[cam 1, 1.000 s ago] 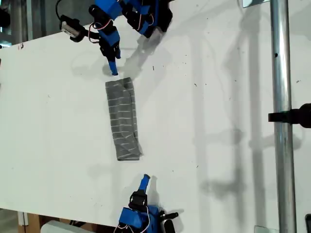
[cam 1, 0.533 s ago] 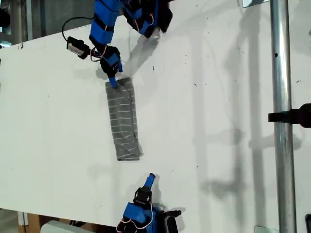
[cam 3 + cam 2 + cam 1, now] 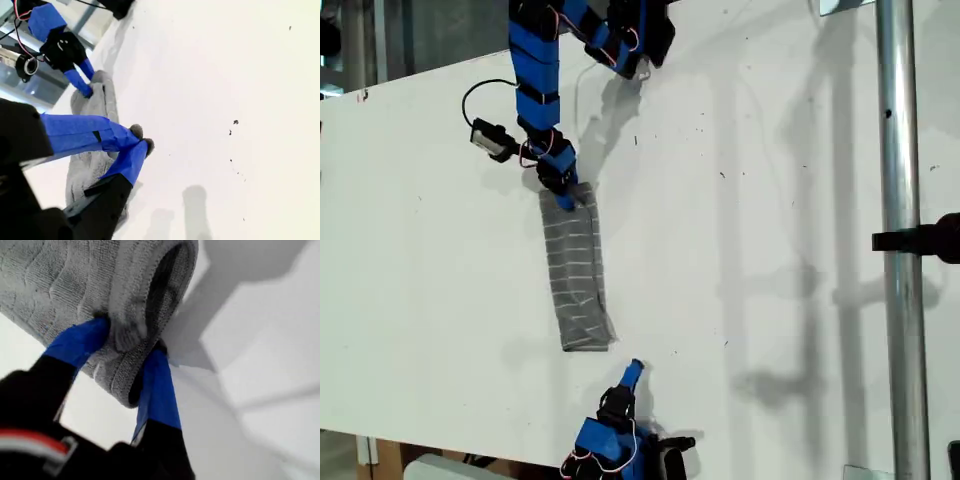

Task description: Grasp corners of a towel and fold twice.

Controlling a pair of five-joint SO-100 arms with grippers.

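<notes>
One towel lies folded on one white counter. Two blue arms show, each with one tool: my first tool and my second tool. One metal pole stands nearby.

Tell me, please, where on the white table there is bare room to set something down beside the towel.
The widest bare patch of table lies between the towel and the metal pole. Another lies on the exterior view's left of the towel. It is crowded at the towel's two ends: my first gripper pinches the far end, and my second gripper sits just off the near one.
</notes>
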